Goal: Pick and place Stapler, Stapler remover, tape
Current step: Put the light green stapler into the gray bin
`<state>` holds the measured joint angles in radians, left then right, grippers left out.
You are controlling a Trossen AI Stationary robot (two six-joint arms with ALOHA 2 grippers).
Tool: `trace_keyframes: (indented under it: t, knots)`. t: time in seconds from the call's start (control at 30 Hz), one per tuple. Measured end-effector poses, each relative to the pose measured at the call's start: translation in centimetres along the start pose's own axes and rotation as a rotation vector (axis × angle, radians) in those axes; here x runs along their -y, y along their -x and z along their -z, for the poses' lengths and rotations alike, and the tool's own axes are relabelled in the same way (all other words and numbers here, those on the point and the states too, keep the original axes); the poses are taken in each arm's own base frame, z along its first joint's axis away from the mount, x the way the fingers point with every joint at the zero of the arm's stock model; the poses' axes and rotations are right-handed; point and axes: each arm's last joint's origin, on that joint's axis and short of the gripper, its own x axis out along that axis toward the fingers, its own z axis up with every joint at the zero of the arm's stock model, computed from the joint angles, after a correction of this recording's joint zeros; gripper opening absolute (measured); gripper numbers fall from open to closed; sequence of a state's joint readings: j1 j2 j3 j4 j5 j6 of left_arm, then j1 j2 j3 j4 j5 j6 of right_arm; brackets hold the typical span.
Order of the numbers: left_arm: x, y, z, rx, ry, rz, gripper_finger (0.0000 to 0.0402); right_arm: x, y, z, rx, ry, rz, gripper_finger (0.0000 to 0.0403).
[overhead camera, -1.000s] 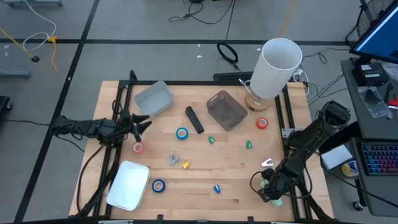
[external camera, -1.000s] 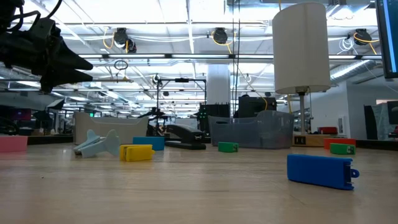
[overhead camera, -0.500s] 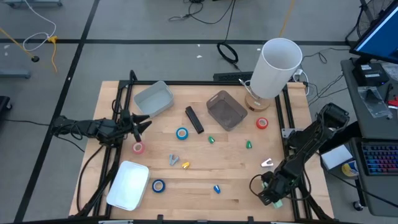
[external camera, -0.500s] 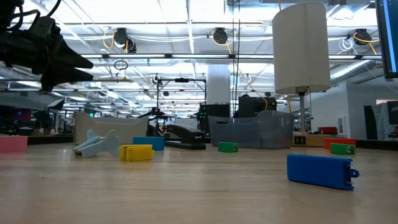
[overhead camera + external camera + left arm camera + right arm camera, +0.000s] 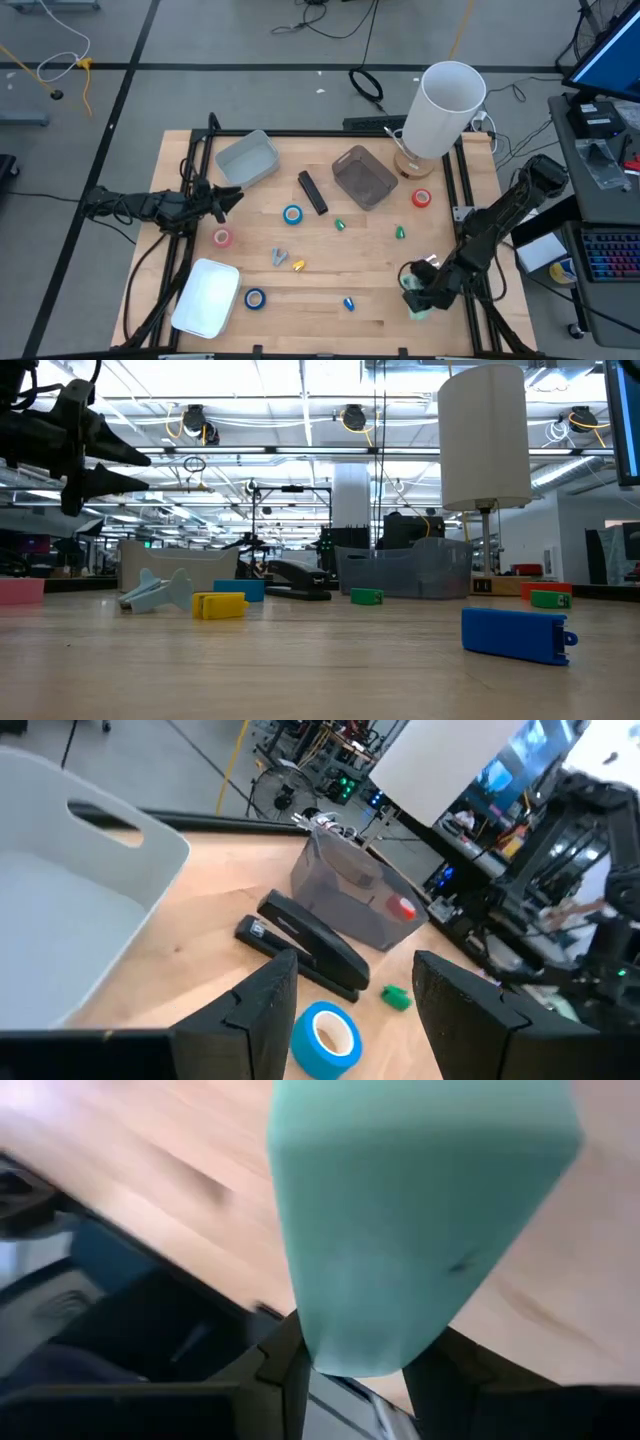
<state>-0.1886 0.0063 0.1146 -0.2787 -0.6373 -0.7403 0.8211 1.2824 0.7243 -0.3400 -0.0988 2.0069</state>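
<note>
My left gripper (image 5: 230, 195) (image 5: 125, 458) hovers open above the table's left side, near the grey bin (image 5: 247, 158). Its wrist view looks at the black stapler (image 5: 310, 945) (image 5: 312, 192) and a blue tape roll (image 5: 325, 1038) (image 5: 292, 214), both lying flat on the wood. My right gripper (image 5: 418, 298) (image 5: 360, 1370) is near the table's near right corner, shut on a mint-green block (image 5: 420, 1210). Pink (image 5: 222, 237), red (image 5: 421, 199) and a second blue tape roll (image 5: 255, 298) lie flat. A grey staple remover (image 5: 280, 258) lies mid-table. My right gripper pinches the mint-green block between its two fingers (image 5: 285, 1370), which stand on opposite sides of one end (image 5: 350, 1330). The rest of the block sticks out past the fingertips over the wood. Whether it is clear of the table, I cannot tell.
A dark see-through bin (image 5: 363, 176) sits far of centre and a white bin (image 5: 207, 297) at the near left. A white lamp (image 5: 445, 110) stands at the far right. Small yellow (image 5: 298, 265), green (image 5: 340, 224) (image 5: 400, 232) and blue (image 5: 348, 303) pieces dot the middle. A white piece (image 5: 430, 262) lies by the right arm.
My right gripper has moved from the near right corner toward the table's left and a little farther in, carrying the mint-green block with it. My left gripper has rolled about its wrist, so the gap between its fingers now shows in the low view.
</note>
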Motion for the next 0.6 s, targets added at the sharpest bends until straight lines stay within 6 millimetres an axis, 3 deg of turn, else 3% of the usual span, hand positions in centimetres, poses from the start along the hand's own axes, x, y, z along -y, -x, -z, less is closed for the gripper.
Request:
trace_keyframes:
  t: [0.4, 0.6]
  knots:
    - [0.0, 0.0, 0.0, 0.001, 0.284, 0.003, 0.02, -4.0, 1.7, -5.0, 0.094, 0.156, -0.286, 0.0118]
    - [0.0, 0.0, 0.0, 0.0, 0.344, 0.003, 0.02, -5.3, 2.7, -7.1, 0.16, 0.187, -0.402, 0.0118]
